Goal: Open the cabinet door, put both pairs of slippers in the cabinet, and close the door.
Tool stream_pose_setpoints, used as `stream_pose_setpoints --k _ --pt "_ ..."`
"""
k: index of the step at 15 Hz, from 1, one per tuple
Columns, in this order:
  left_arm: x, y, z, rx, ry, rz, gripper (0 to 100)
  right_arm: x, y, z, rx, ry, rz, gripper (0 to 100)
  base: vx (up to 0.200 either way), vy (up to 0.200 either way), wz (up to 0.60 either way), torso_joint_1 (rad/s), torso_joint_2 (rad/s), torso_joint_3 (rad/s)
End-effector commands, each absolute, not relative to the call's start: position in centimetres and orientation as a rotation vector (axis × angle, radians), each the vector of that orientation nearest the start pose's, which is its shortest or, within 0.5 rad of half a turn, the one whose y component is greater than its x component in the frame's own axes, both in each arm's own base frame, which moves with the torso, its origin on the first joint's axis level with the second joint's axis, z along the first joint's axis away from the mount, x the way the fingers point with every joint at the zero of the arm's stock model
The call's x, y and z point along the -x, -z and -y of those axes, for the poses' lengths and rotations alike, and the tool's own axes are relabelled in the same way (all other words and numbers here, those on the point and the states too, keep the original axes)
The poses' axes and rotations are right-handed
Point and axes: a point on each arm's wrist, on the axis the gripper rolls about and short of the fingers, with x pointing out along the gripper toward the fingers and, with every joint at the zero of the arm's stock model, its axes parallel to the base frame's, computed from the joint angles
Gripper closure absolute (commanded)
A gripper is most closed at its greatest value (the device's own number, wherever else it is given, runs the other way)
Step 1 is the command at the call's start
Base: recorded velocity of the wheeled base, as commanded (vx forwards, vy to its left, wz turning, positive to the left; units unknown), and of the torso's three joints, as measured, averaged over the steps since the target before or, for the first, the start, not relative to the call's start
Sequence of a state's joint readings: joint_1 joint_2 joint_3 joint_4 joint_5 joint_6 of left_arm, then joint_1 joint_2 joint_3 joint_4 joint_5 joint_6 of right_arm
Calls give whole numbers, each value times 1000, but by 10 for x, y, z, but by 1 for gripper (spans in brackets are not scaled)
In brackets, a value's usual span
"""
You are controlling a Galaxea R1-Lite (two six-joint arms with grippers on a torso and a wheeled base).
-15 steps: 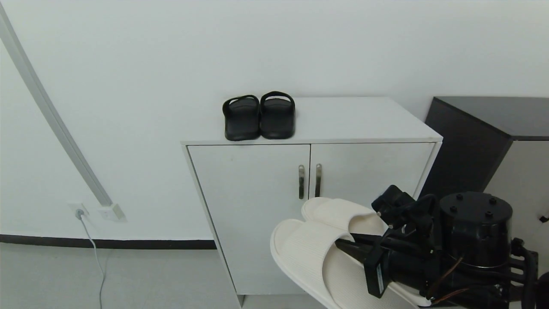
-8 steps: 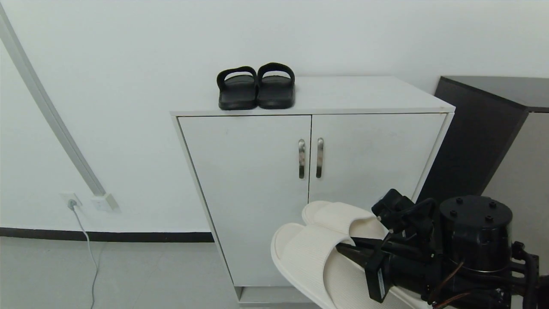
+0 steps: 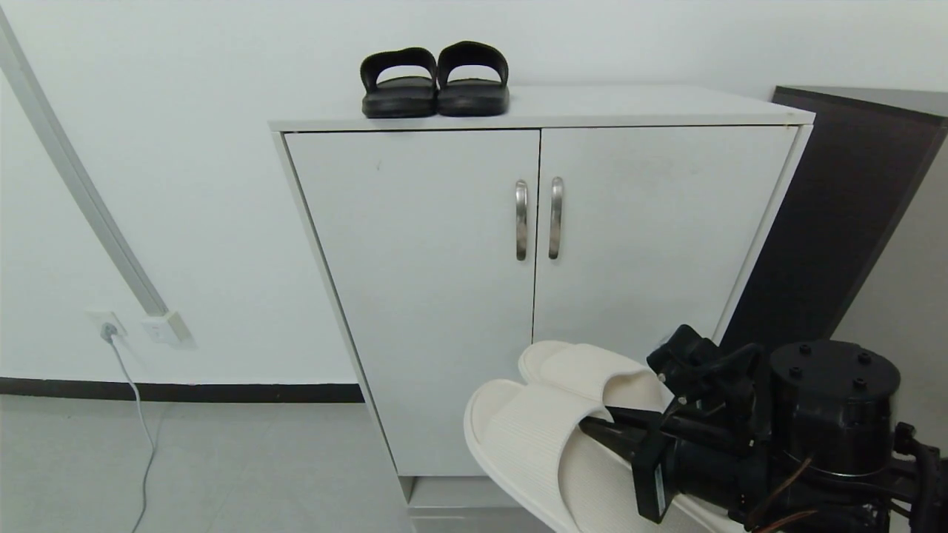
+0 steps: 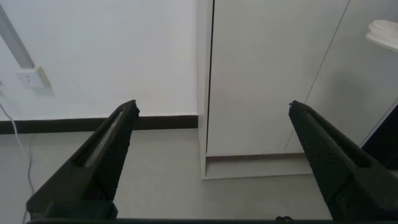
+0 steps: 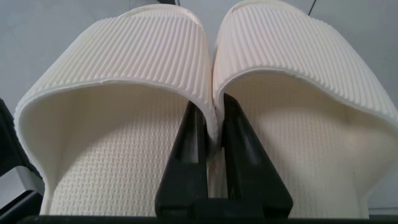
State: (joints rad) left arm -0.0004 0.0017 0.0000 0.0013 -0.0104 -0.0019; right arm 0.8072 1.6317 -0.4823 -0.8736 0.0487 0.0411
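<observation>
**Since both doors are shut, the free left gripper gets the next job**

Because the white slippers (image 3: 544, 437) are pinched together by their inner side walls in my right gripper (image 5: 214, 112), whose fingers are nearly closed on those two walls, that arm cannot work a handle. The pair hangs low with its toes toward the cabinet (image 3: 415, 296), in front of the lower part of the right door. The black slippers (image 3: 435, 78) sit side by side on the cabinet top (image 3: 629, 104), toward its left end.

The left handle (image 3: 521, 220) and the right handle (image 3: 555, 218) are upright bars, just beside each other where the doors meet, above and beyond the held pair. My left gripper (image 4: 212, 107) is spread wide with nothing in it, low, facing the cabinet's bottom left corner. I judge it the arm for the left handle. It would have to rise and come right, fingers set to close across the bar's vertical axis.

Around this are a grey floor (image 3: 222, 459), a white wall, a wall socket (image 3: 167, 329) to the left, and a dark cabinet (image 3: 837, 222) close on the right.
</observation>
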Motion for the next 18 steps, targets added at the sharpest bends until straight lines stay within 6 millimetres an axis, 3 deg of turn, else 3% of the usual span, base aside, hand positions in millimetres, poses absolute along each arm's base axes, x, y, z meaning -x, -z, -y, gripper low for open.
stream_pose_setpoints --k 1,9,11,12,13,18 --pt "23 -76 0 3 11 -2 0 -177 -139 -187 73 -845 -298 100 0 0 0 -2 315 300" --pt "23 -79 0 -54 18 10 0 -177 -137 -186 78 -842 -301 100 0 0 0 1 41 39" --pt "28 -137 1 87 78 92 0 -177 -138 -185 75 -841 -299 100 0 0 0 0 0 0" --pt "25 -150 1 106 86 83 0 -177 -138 -186 77 -842 -300 100 0 0 0 0 0 0" --pt "7 -158 1 88 96 -13 0 -177 -138 -186 77 -844 -300 100 0 0 0 0 0 0" --pt "-33 -171 9 100 391 -118 0 -175 -137 -185 79 -843 -302 100 0 0 0 0 0 0"
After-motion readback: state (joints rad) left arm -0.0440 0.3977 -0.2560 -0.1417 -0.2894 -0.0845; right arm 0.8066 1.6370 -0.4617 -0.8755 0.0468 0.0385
